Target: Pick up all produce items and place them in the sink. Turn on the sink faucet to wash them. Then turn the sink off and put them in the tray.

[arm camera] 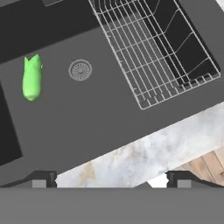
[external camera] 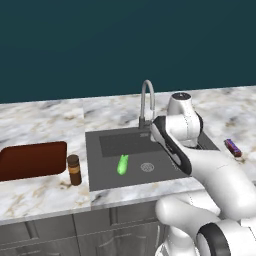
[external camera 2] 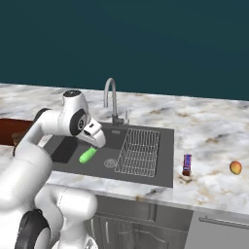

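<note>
A bright green cucumber-like vegetable [external camera: 122, 164] [external camera 2: 88, 155] [arm camera: 32, 77] lies on the floor of the dark grey sink [external camera: 107, 175] [external camera 2: 168, 160] [arm camera: 87, 113], left of the round drain [arm camera: 80, 70]. The orange-yellow fruit [external camera 2: 235, 168] rests on the marble counter far right of the sink. The gooseneck faucet [external camera: 146, 100] [external camera 2: 111, 97] arches over the basin's back edge. The reddish-brown tray [external camera: 32, 160] [external camera 2: 7, 129] sits on the counter to the sink's left. My gripper [arm camera: 111, 178] hangs above the sink's front edge, open, with nothing between its fingers.
A wire rack [external camera 2: 140, 151] [arm camera: 153, 48] fills the sink's right side. A brown jar [external camera: 74, 169] stands between the tray and the sink. A small purple-red bar [external camera: 232, 147] [external camera 2: 186, 164] lies on the counter just right of the sink.
</note>
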